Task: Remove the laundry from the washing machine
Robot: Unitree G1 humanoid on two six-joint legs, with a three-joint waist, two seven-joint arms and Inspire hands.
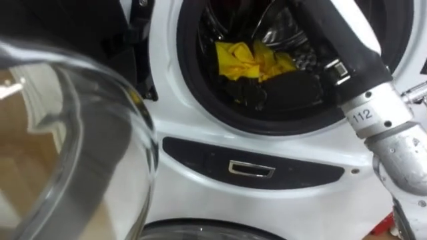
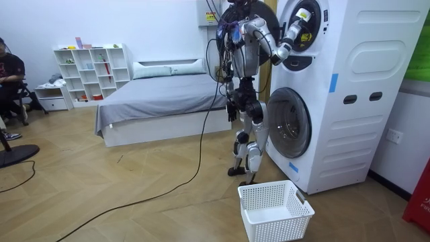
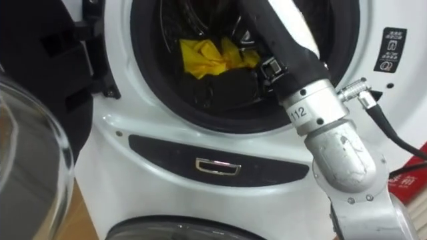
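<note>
Clothes (image 1: 257, 61) in drum (image 1: 279, 33): crumpled yellow beside black.

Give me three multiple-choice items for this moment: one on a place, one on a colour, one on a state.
1. Where does the white basket stand?
A. on the bed
B. on the floor by the washing machine
C. on a shelf

2. What colour is the bright cloth in the upper drum?
A. yellow
B. red
C. blue

3. How is the drum's glass door?
A. shut
B. swung open
C. cracked

Key:
1 B, the room view shows it on the floor in front of the machine.
2 A, it is yellow and lies beside a dark cloth.
3 B, the door hangs off to the left and the drum's mouth is uncovered.
</note>
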